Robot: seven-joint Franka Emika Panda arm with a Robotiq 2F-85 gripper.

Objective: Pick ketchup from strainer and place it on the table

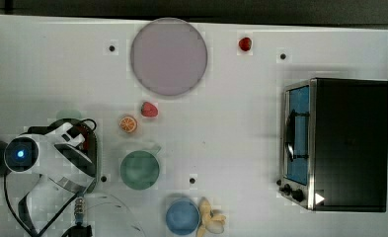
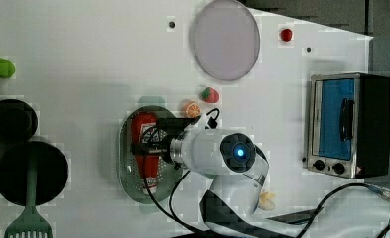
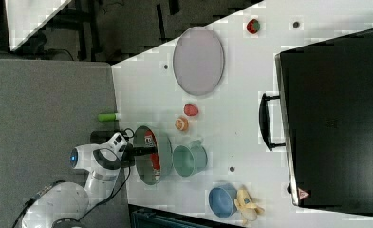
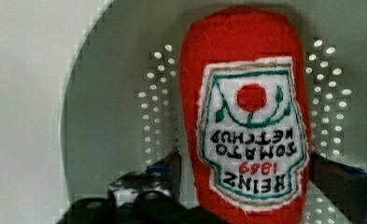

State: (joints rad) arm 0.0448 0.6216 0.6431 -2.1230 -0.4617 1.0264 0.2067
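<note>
Gripper fingers, seen from the wrist, stand one on each side of the ketchup, spread about as wide as the bottle; whether the pads press it I cannot tell; the bottle lies flat in the strainer, its label reading upside down, with bare table beyond the rim.

Top view: the arm covers the strainer at 9 o'clock of the table; only a sliver of red ketchup peeps out beside the wrist; a green cup sits at 3 o'clock of the strainer.

Left view: the gripper sits low over the ketchup, which lies lengthwise along the strainer; an orange slice lies at 2 o'clock of the strainer, just off its rim.

Right view: the gripper reaches across the strainer from 9 o'clock; the ketchup rests inside roughly down the middle.
</note>
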